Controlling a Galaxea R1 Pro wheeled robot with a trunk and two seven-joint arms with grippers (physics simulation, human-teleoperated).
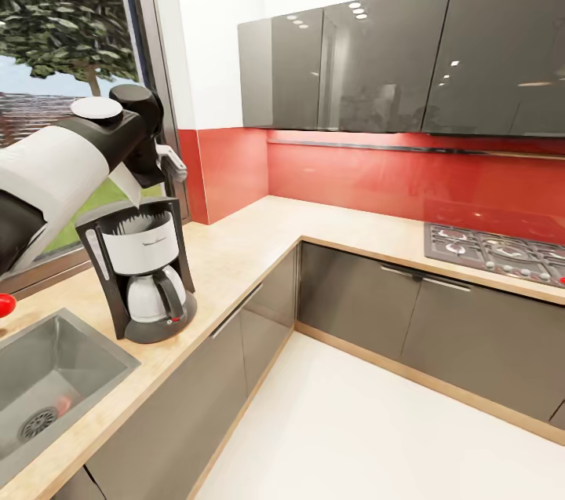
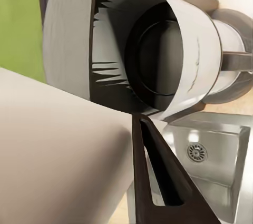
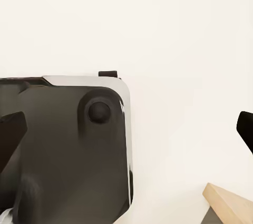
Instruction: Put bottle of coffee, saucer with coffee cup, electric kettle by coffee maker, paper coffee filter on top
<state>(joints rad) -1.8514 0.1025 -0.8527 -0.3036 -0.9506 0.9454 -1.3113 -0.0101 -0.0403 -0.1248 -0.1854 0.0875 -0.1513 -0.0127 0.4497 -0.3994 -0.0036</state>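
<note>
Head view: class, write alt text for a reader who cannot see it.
The robot's left arm reaches over a black-and-white coffee maker on a beige L-shaped countertop, beside a steel sink. Grey cabinets, a red backsplash and a gas hob lie beyond.

1. Head view looks forward and down over the bench (image 1: 235,249), coffee maker (image 1: 141,272) and sink (image 1: 47,374).
2. Left wrist view looks down, close onto the coffee maker (image 2: 158,60) and sink (image 2: 211,155), shared with the head view.
3. Right wrist view faces the pale floor (image 3: 158,23).

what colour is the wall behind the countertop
Red: the backsplash above the countertop is glossy red, clearest in the head view.
</note>
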